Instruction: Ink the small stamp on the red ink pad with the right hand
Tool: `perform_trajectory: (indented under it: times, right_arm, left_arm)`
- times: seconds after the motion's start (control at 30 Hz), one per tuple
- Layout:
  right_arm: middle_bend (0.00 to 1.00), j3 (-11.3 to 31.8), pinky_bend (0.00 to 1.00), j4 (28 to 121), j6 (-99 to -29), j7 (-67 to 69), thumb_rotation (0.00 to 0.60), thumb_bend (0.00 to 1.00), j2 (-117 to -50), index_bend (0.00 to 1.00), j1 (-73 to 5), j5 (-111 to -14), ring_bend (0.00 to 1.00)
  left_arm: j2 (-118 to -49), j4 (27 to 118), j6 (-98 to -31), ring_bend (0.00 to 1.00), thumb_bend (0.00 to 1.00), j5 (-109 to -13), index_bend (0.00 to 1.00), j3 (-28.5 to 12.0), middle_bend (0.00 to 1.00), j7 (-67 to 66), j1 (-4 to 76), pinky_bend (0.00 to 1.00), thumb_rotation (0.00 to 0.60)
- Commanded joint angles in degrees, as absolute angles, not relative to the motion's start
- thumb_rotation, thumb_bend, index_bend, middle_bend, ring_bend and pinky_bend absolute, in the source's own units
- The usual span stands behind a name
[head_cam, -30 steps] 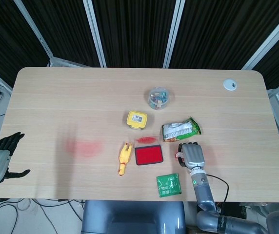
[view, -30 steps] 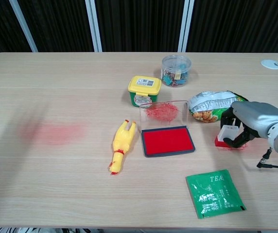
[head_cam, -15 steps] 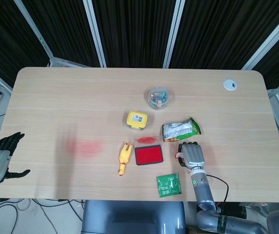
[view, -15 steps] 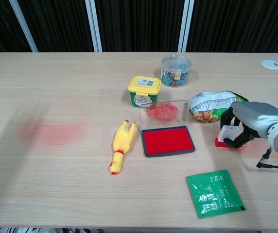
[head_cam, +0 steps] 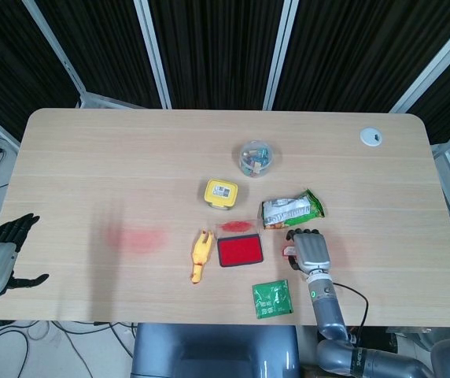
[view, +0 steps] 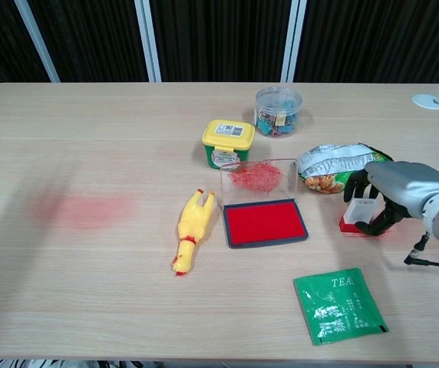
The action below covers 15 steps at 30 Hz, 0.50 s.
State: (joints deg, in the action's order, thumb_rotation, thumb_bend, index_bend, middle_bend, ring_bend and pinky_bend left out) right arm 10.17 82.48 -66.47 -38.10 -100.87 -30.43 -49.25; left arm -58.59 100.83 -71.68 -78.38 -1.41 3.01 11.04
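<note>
Now the right hand [view: 392, 195] has its fingers curled around the small stamp [view: 358, 215], which sits on the bench [view: 127, 153] right of the middle. The red ink pad [view: 264, 223] lies open just beside it, toward the middle of the bench. The left hand [head_cam: 1, 256] hangs off the bench's left edge, fingers spread and holding nothing.

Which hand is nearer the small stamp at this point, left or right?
Right. The right hand is curled around the small stamp, just right of the red ink pad. The left hand hangs off the table's far left edge, well away from it.
</note>
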Motion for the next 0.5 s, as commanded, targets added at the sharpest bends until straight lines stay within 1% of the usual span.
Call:
perform_trajectory:
  times: [0.03,0.13,0.2,0.37,0.5]
  right_arm:
    - [0.26,10.1,0.25,83.2,-66.8,-38.5,0.6,0.33,-100.4,0.26,-30.5,-49.3,0.24]
    - [0.18,9.8,0.24,84.6,-67.7,-38.9,0.6,0.29,-99.5,0.19,-30.3,-50.1,0.18]
    - [0.15,9.4,0.23,86.1,-68.7,-39.1,0.6,0.28,-98.3,0.17,-30.0,-51.1,0.15]
    - [0.11,7.7,0.22,90.4,-71.1,-38.7,0.6,0.27,-94.5,0.15,-28.5,-54.4,0.11]
    - [0.09,5.5,0.22,93.6,-73.4,-37.1,0.6,0.26,-90.4,0.13,-26.6,-59.0,0.09]
  left_arm:
    - [-58.6,100.8,-71.7,0.0,0.0,-78.4,0.0,-1.4,0.0,3.0,11.0,0.0,0.6]
    - [-58.6,100.8,-71.8,0.0,0.0,-78.5,0.0,-1.4,0.0,3.0,11.0,0.0,0.6]
    - [-58.6,100.8,-71.9,0.0,0.0,-78.6,0.0,-1.4,0.0,3.0,11.0,0.0,0.6]
    - [-58.7,100.7,-72.3,0.0,0.0,-79.0,0.0,-1.2,0.0,2.9,10.8,0.0,0.6]
    - [-58.7,100.7,-72.6,0.0,0.0,-79.4,0.0,-1.1,0.0,2.9,10.6,0.0,0.6]
